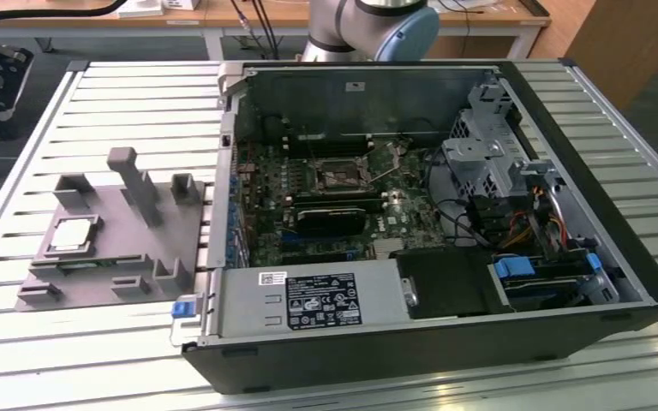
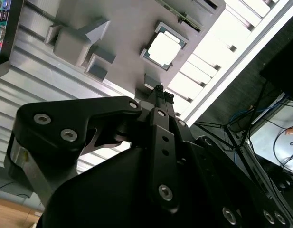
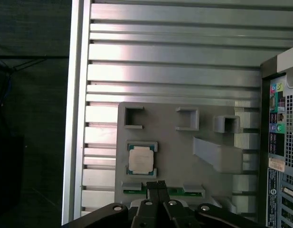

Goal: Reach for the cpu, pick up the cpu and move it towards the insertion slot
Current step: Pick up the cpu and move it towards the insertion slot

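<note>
On the exterior view's left, the grey tray (image 1: 126,261) with its upright posts sits on the slatted metal table (image 1: 134,94). The cpu (image 1: 74,233) lies flat in a square pocket on the left part of that tray, silvery face up, untouched by me. In both wrist views I see it from above (image 3: 140,159) (image 2: 164,49), framed by the pocket's thin rim, and my gripper (image 3: 158,184) (image 2: 159,90) hangs over the tray's edge just beside it, apart from the chip. My two fingers are pressed together with nothing between them.

To the right of the tray, close to its side, stands the open computer case (image 1: 421,351), whose rear panel with coloured ports shows in the first wrist view (image 3: 283,142). The insertion slot (image 1: 337,175) is inside the case on the green board, a small dark square in a silver frame, towards the far side and well apart from the cpu. My arm's base (image 1: 375,27) rises beyond the far wall of the case
</note>
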Action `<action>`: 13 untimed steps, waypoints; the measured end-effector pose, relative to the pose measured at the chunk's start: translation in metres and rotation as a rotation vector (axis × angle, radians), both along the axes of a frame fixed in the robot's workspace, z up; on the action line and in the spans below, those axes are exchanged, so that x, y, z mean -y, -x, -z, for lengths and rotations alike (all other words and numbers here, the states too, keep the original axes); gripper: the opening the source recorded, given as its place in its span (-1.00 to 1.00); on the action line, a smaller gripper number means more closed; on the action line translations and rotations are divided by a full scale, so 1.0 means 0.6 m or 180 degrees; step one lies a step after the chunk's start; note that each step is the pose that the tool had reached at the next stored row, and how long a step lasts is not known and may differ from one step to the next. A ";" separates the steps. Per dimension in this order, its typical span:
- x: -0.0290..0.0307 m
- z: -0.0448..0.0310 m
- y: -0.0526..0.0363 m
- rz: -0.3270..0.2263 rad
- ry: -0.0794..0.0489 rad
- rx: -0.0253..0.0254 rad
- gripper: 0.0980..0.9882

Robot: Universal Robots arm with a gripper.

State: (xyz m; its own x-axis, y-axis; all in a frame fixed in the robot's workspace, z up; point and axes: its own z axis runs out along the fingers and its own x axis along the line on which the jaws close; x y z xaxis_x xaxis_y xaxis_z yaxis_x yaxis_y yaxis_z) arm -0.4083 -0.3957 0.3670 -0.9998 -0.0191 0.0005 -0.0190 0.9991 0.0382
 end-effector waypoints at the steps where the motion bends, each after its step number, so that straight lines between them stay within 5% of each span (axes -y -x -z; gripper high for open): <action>1: 0.0000 0.000 0.002 0.0000 0.0000 0.0000 -0.98; 13: 0.0080 0.004 0.014 0.0000 0.0000 0.0000 -0.98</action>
